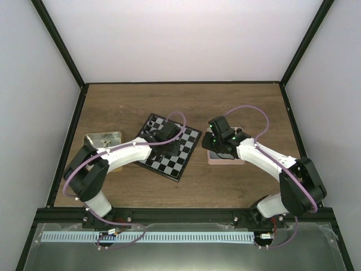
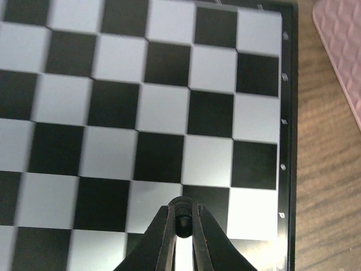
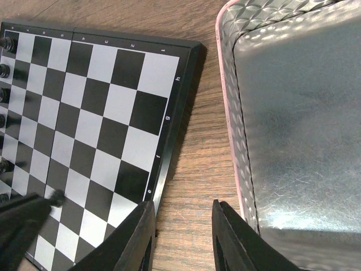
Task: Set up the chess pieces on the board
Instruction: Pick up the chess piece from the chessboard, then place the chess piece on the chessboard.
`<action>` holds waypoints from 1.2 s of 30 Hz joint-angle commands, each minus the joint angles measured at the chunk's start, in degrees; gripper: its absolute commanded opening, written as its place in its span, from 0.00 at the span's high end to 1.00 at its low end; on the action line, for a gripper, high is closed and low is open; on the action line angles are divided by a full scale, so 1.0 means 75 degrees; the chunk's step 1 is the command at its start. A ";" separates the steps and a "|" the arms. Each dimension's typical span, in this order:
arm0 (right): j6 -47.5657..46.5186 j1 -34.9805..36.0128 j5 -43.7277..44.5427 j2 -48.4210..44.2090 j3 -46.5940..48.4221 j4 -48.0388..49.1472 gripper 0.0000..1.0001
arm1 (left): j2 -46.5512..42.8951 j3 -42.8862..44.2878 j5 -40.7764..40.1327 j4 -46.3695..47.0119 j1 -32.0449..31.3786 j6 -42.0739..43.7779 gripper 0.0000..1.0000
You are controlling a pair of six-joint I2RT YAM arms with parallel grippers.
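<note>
- The left jaws are pinched shut on a tiny black piece (image 2: 182, 217), held low over a square near the rim of the board (image 2: 287, 113).
- More black pieces (image 3: 5, 70) stand in a line along one board edge.
- The right jaws stand partly open and empty, over the bench (image 3: 192, 169) between the board and the pink tray (image 3: 293, 113).
- The piece looks light, hard and smooth, so it would likely slip or twist under an off-centre squeeze.
- The best hold seems to be across the upper stem with both tips square to it.
- With so small a base it should tip easily, so it wants an upright set-down and a slow release.
</note>
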 commanded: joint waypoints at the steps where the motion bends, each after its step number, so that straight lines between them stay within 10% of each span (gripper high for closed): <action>1: -0.0015 -0.0054 0.0150 -0.0164 0.0031 0.0135 0.71 | -0.0495 -0.0100 -0.0930 0.0089 0.0286 -0.0213 0.92; 36: 0.0017 -0.0056 -0.0008 -0.0152 -0.0137 0.0204 0.71 | 0.0013 -0.0443 -0.0754 0.0222 0.2396 -0.0600 0.90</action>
